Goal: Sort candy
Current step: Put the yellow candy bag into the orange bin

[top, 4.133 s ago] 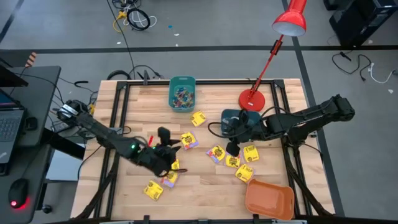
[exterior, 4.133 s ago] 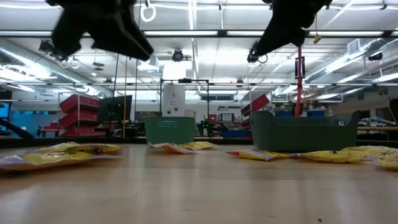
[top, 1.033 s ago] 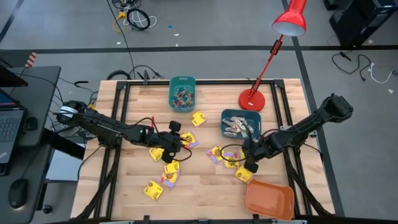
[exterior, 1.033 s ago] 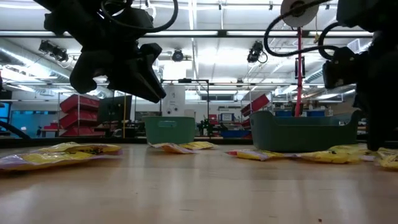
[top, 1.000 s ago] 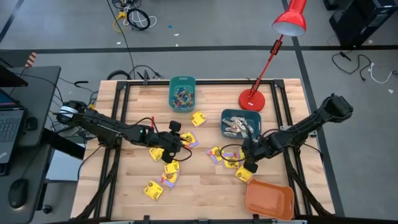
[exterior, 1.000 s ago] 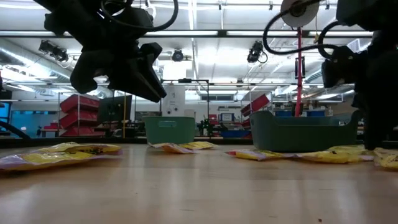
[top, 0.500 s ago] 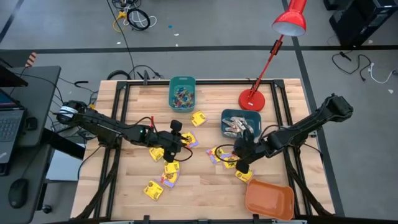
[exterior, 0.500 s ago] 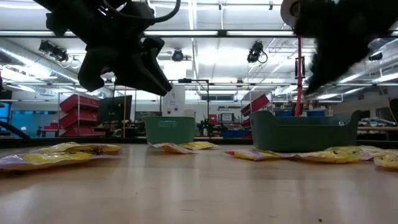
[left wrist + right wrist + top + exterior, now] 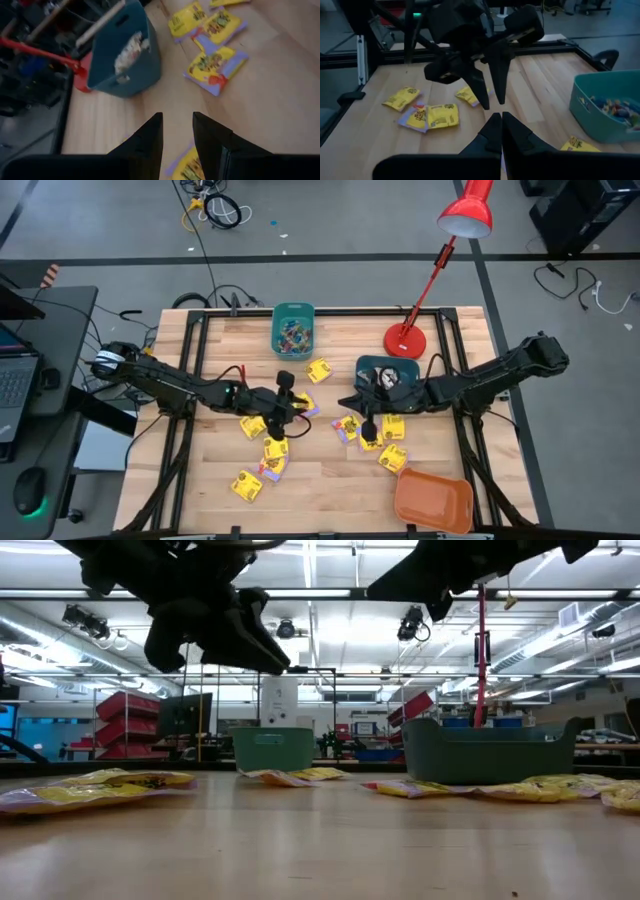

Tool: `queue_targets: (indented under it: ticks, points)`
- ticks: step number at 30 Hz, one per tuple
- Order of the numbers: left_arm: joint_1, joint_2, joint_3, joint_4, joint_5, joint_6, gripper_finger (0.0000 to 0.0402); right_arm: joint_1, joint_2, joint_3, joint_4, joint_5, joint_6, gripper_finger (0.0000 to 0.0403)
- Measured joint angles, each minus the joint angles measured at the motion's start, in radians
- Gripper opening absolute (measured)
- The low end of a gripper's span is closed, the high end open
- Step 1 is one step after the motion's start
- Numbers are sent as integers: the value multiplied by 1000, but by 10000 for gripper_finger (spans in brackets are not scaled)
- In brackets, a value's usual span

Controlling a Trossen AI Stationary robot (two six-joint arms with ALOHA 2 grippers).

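Right gripper [image 9: 362,406] shifted slightly over packets right of tabletop centre, jaws pressed together, empty; we judge new pick next. Left gripper [image 9: 284,399] jaws spread, hovering over yellow packets [image 9: 350,427] mid-tabletop.

a wooden table [image 9: 330,480] with a dark metal frame carries everything. yellow candy packets [image 9: 363,430] lie scattered flat over its middle and front left part. a teal bin [image 9: 293,330] of small coloured sweets stands at the far edge, a darker teal bin [image 9: 395,366] of pale pieces sits right of centre, an orange bin [image 9: 433,500] sits at the near right corner, and a red lamp base [image 9: 405,339] rests by the far edge.
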Motion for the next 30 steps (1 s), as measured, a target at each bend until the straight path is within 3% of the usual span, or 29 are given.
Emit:
queue_targets:
  ticks: [9,19,24,30]
  points:
    - [0,0,0,-114,0,-111,107,3,0,0,1,-3,25,0]
    - [0,0,0,-135,0,-113,107,1,0,5,-5,3,78,0]
    - [0,0,0,-189,-24,-112,107,-2,0,13,-138,10,166,0]
    - [0,0,0,-240,-26,-122,107,-12,1,135,-482,22,237,0]
